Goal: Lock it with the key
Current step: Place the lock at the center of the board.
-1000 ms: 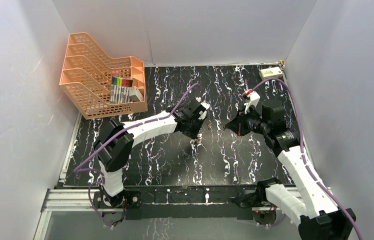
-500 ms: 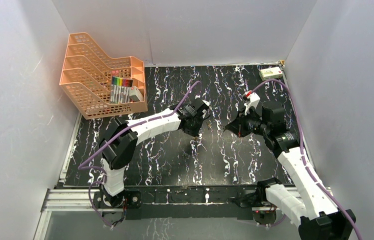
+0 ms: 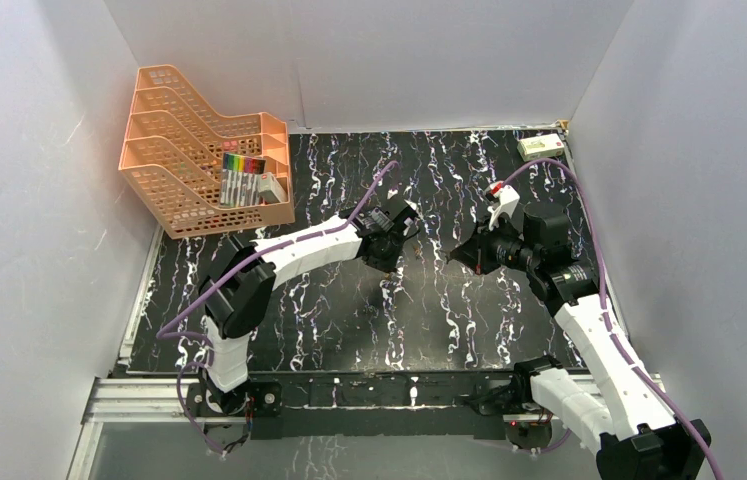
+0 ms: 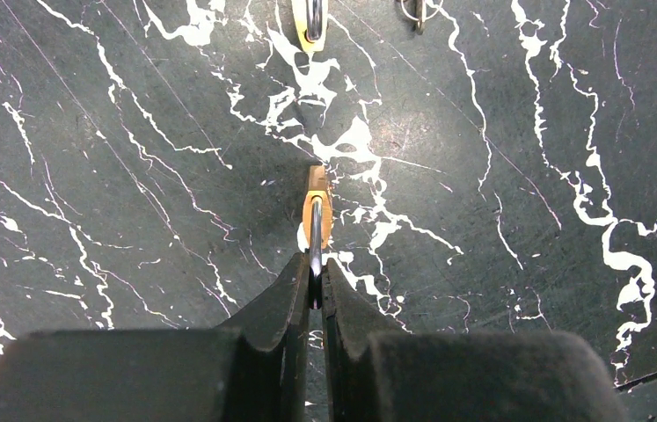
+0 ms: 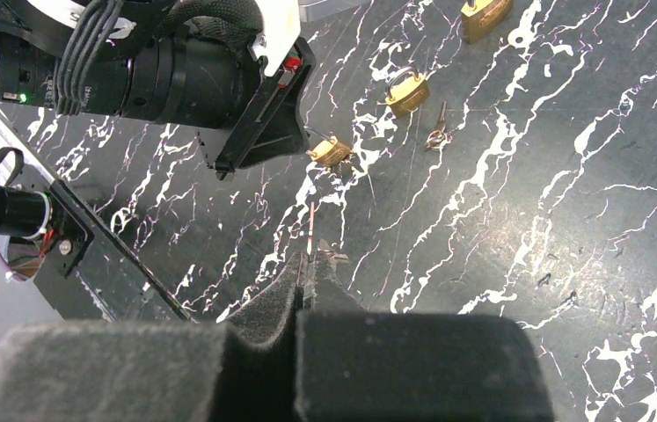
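My left gripper is shut on the steel shackle of a small brass padlock, which hangs edge-on just above the black marbled table. In the right wrist view the same padlock shows below the left gripper's fingers. My right gripper is shut on a thin key that points toward that padlock, with a gap between them. In the top view the left gripper and right gripper face each other mid-table.
Two more brass padlocks and a loose key lie on the table beyond. An orange file rack stands at the back left, and a small white box at the back right.
My left gripper has turned a little almost in place, with the padlock in it. The right arm has barely moved.
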Robot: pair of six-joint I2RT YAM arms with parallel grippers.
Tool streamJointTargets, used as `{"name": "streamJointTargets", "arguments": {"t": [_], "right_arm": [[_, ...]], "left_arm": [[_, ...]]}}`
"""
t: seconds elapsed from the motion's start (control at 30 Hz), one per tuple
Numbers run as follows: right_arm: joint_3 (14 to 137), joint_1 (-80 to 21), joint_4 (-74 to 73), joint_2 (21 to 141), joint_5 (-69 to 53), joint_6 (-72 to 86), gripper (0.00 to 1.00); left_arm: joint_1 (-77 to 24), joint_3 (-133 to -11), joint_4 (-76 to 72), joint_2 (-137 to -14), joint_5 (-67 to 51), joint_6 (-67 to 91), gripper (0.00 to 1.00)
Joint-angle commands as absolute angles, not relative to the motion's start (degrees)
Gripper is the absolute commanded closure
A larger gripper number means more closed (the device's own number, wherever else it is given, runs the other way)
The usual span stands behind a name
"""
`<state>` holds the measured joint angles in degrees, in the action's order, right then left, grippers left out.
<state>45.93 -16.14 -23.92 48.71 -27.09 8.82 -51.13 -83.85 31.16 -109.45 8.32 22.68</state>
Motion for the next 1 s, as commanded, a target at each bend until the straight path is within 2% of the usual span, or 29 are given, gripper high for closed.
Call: {"name": "streamJointTargets", "arguments": {"t": [0.0,0.47,0.97], "right_arm": [[45.8,-16.0,-22.1,47.9,-26.9,8.8,1.00],[45.8,-15.9,-21.9,48.0,-27.0,8.7,1.00],[45.2,-16.0,-21.7,47.6,-27.3,8.7,1.00]], "left_arm": [[-51.3,-86.0,33.8,-110.3,7.4,22.8,1.00],[-51.4,-86.9,33.9,-109.9,3.6,23.1,1.00],[-51.3,-85.5,34.3,-109.6,5.2,23.2,1.00]]}}
